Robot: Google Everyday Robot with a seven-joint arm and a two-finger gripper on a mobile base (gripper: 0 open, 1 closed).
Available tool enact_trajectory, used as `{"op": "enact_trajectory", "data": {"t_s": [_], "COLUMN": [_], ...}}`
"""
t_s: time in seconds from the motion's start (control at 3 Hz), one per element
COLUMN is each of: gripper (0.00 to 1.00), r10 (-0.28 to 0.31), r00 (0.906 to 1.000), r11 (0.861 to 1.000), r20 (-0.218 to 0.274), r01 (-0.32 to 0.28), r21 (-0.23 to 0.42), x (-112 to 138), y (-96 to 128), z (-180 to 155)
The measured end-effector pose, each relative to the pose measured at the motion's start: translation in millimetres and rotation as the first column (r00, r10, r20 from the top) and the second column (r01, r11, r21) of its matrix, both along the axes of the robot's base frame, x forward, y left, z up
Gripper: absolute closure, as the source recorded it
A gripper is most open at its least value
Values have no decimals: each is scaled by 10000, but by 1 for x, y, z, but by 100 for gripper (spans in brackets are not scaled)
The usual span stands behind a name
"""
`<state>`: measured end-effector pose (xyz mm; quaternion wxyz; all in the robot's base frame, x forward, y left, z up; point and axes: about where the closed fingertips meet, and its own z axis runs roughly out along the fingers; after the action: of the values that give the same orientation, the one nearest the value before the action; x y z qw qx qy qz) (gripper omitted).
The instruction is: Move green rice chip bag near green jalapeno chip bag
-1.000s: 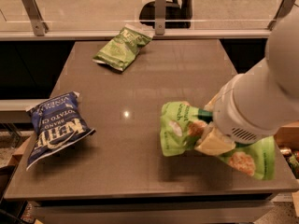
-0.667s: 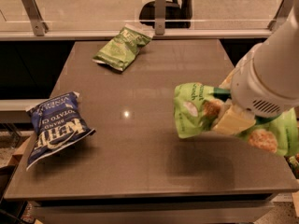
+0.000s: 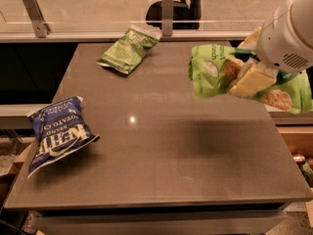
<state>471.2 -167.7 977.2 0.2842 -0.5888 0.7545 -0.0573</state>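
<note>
The green rice chip bag (image 3: 211,70), bright lime with round beige chip pictures, hangs in the air above the right side of the table. My gripper (image 3: 250,78) is shut on its middle, its pale yellow fingers across the bag, the white arm behind it at the right edge. The green jalapeno chip bag (image 3: 128,50), smaller and olive green with a whitish top edge, lies at the far side of the table, to the left of the held bag.
A blue Kettle chip bag (image 3: 57,133) lies at the table's left edge. The grey table (image 3: 161,155) ends in a glass rail with metal posts (image 3: 167,13) at the back. Clutter sits on the floor at the right.
The gripper has lifted the green rice chip bag off the table's right front area and carried it up and toward the far side, closer to the jalapeno bag.
</note>
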Motion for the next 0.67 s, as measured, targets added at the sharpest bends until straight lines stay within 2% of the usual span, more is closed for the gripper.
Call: {"op": "enact_trajectory", "data": {"t_s": [0.33, 0.67], "gripper": [100, 100], "r10": [450, 450], "r00": [9951, 9951], "r11": [9957, 9957], "r20": [876, 875], "r01": [-518, -518], "r21": [773, 769], "x": [45, 44], "y": [14, 14], "z": [10, 10]}}
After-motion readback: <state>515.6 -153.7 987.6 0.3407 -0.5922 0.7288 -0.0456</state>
